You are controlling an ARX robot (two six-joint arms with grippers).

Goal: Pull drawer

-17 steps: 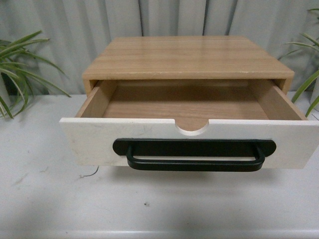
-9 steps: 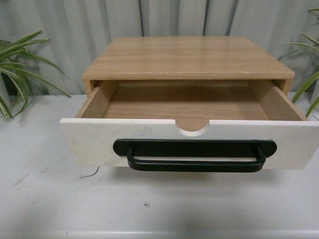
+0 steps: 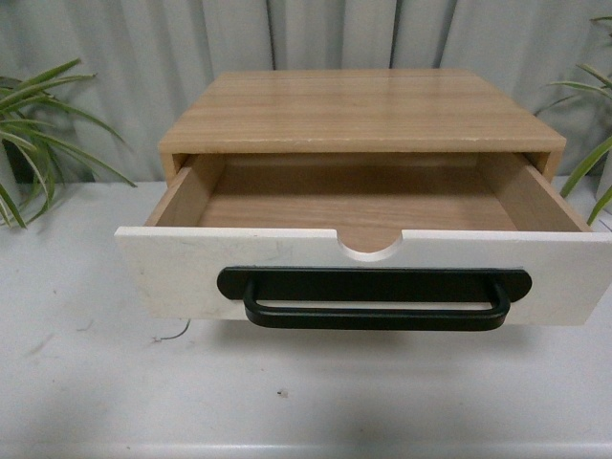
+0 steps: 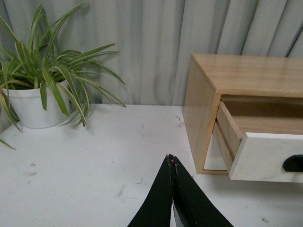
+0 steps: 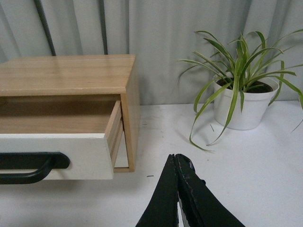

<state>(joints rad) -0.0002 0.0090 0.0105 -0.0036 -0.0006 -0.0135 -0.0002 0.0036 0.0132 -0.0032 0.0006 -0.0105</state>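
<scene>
Bench (image 3: 86, 382) of pale grey carries everything, with bare room in front of and on both sides of the cabinet (image 3: 359, 110), a low wooden box standing against the curtain. Its drawer (image 3: 182, 277) stands well out toward the robot, white front forward, light wood floor showing empty behind the half-round notch (image 3: 371, 251). Potted spider plants flank it: one (image 4: 42, 90) well off to the left, another (image 5: 241, 85) well off to the right, so sideways travel has space before leaves are brushed.

By my reading the pull looks done or nearly so. Further pulling could draw the drawer right out of its box and drop it on the bench, or drag the light cabinet forward toward the bench edge.

Below the notch, the black bar handle (image 3: 373, 298) is free, with nothing touching it. Left gripper (image 4: 171, 163) and right gripper (image 5: 175, 163) each hang over bare bench beside the cabinet, fingers pressed together, holding nothing.
</scene>
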